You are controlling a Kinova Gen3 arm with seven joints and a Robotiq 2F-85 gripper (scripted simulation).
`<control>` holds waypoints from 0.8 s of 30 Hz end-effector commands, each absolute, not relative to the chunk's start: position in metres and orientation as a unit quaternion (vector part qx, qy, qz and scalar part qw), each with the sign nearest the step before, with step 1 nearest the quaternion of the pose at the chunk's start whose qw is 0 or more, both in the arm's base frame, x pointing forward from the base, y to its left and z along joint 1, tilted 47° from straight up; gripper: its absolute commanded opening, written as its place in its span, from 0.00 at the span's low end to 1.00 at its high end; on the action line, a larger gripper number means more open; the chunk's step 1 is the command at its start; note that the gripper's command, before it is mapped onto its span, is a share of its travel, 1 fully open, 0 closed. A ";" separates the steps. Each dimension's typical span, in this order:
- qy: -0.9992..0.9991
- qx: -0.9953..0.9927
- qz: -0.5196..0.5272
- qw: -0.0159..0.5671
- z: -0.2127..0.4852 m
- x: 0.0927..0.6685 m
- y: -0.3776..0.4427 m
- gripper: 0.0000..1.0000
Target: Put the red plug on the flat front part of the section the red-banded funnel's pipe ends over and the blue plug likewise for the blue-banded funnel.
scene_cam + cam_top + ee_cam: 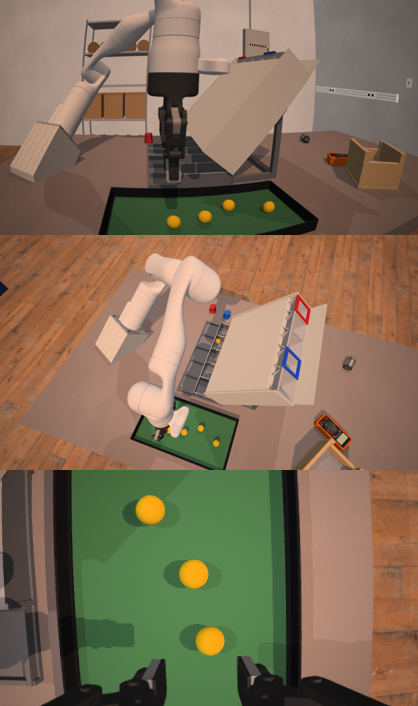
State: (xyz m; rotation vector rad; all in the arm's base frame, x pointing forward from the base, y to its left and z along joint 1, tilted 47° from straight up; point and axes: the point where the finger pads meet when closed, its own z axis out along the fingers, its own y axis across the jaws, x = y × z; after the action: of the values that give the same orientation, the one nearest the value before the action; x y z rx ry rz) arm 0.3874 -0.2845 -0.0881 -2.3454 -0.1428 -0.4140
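The green marble tray lies at the front of the mat and holds several yellow marbles. My gripper hangs open and empty low over the tray's left end, seen side-on in the exterior view. In the wrist view my fingers stand just short of the nearest marble, with two more marbles further on. The red plug and the blue plug stand upright behind the sectioned bin. One marble lies in the second section from the plug end. The red-banded funnel and the blue-banded funnel top the slanted cover.
An orange multimeter and a wooden box sit at the right. A small dark object lies on the mat beyond the funnels. The arm's base block stands at the left. Shelves stand at the back wall.
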 end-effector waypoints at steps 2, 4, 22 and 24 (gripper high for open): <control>-0.054 -0.914 -0.163 0.366 -0.140 0.407 -0.234 0.50; -0.054 -0.914 -0.163 0.366 -0.140 0.407 -0.234 0.50; -0.054 -0.914 -0.163 0.367 -0.141 0.408 -0.234 0.50; -0.054 -0.914 -0.163 0.367 -0.141 0.408 -0.234 0.50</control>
State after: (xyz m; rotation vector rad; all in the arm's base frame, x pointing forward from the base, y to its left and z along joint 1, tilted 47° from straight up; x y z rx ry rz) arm 0.4076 -0.2326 -0.1412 -2.3479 -0.1384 -0.4184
